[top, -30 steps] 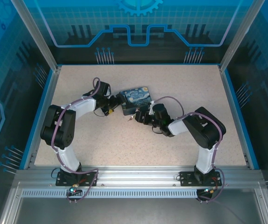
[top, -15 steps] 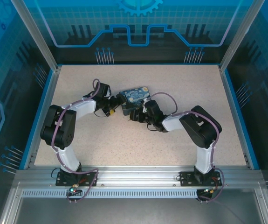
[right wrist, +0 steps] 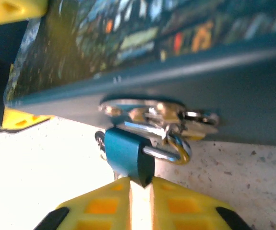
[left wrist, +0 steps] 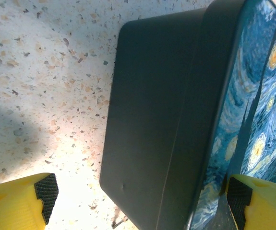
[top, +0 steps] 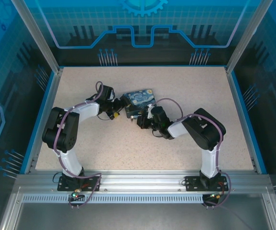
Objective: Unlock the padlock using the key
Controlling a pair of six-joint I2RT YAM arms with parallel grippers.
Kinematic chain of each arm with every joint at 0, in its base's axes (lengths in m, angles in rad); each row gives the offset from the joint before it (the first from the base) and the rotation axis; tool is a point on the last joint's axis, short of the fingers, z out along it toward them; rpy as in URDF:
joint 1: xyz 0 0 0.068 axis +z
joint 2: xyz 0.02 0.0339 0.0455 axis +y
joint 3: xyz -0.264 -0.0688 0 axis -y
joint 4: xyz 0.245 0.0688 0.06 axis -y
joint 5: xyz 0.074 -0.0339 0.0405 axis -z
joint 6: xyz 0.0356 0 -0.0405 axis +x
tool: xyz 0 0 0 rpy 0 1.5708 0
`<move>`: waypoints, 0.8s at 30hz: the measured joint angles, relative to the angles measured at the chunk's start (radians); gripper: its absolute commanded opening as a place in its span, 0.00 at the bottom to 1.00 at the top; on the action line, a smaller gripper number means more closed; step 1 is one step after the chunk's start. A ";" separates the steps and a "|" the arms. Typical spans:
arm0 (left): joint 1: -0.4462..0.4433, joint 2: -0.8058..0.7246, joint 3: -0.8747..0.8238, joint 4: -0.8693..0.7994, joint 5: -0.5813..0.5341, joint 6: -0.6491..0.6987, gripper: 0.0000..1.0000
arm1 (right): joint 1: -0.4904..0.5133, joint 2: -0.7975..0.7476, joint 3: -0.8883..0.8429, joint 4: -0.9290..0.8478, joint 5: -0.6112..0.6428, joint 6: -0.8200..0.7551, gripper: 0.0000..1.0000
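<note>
The teal-bodied padlock [right wrist: 126, 151] hangs by its silver shackle from the clasp on the front wall of the painted box [top: 140, 98]. My right gripper [right wrist: 140, 184] is closed to a narrow slit, and its yellow fingertips [right wrist: 169, 191] pinch the padlock's dark lower corner. A thin dark loop, probably the key [right wrist: 98, 140], peeks out behind the padlock's left edge; most of it is hidden. My left gripper [left wrist: 138, 196] is open and straddles the box's dark left end [left wrist: 162, 120], its left pad well off the wall.
The box lies on the speckled tabletop [top: 128, 148] near the middle, between the two arms. A blue rim [top: 243, 120] borders the table at the sides and back. Both wrists crowd the box, the left one at its left end, the right one at its front.
The right gripper has moved left along the box's front to the padlock, and its fingers have closed. The left arm and the box have stayed put.
</note>
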 measured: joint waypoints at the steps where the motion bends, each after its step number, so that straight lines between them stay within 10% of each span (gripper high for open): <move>1: 0.000 0.000 0.000 0.000 0.000 0.000 0.92 | 0.000 0.000 -0.005 0.006 -0.001 0.002 0.05; 10: 0.000 0.000 -0.001 0.000 0.004 0.000 0.93 | -0.021 -0.118 -0.132 -0.050 0.015 0.026 0.04; 15: 0.000 0.002 -0.002 0.003 0.008 -0.004 0.93 | -0.058 -0.237 -0.203 -0.095 0.061 0.046 0.33; 24: 0.000 0.004 -0.002 0.003 0.015 -0.019 0.93 | -0.063 -0.265 -0.175 -0.128 0.073 0.076 0.54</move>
